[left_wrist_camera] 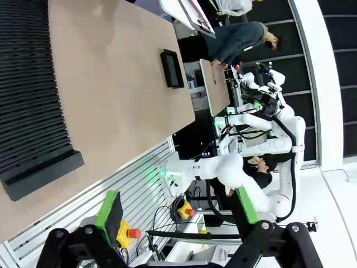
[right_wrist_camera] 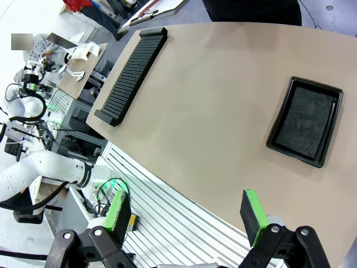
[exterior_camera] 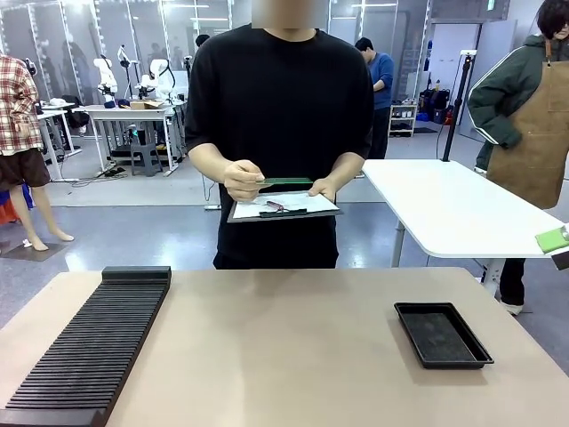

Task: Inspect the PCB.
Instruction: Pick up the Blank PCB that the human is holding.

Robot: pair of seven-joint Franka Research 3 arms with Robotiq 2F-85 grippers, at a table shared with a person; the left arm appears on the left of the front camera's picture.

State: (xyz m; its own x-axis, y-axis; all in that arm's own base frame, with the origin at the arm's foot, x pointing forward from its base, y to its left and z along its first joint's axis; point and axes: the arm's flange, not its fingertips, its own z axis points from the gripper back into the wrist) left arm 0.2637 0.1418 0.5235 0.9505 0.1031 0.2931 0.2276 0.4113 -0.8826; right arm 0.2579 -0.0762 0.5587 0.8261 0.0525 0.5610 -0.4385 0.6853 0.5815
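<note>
- Green and thin, the PCB [exterior_camera: 286, 183] is off the tabletop [exterior_camera: 284, 365], held level at waist height by the person standing at the far side.
- One of the person's hands [exterior_camera: 242, 180] grips the board at one end; the person's other hand [exterior_camera: 323, 189] is at its other end.
- Just beneath the board is a dark clipboard [exterior_camera: 307, 213] with white paper and a dark pen [exterior_camera: 283, 212] lying on it.
- My left hand [left_wrist_camera: 177, 212] is spread wide, its green pads well apart with nothing between them, hanging off the near edge of the tabletop.
- My right hand [right_wrist_camera: 185, 213] is spread too, with nothing between its pads, above the near edge of the tabletop.
- A black shallow tray [exterior_camera: 442, 334] lies on the tabletop towards my right.
- A long black slotted rack [exterior_camera: 89, 342] lies on my left, well apart from the tray.
</note>
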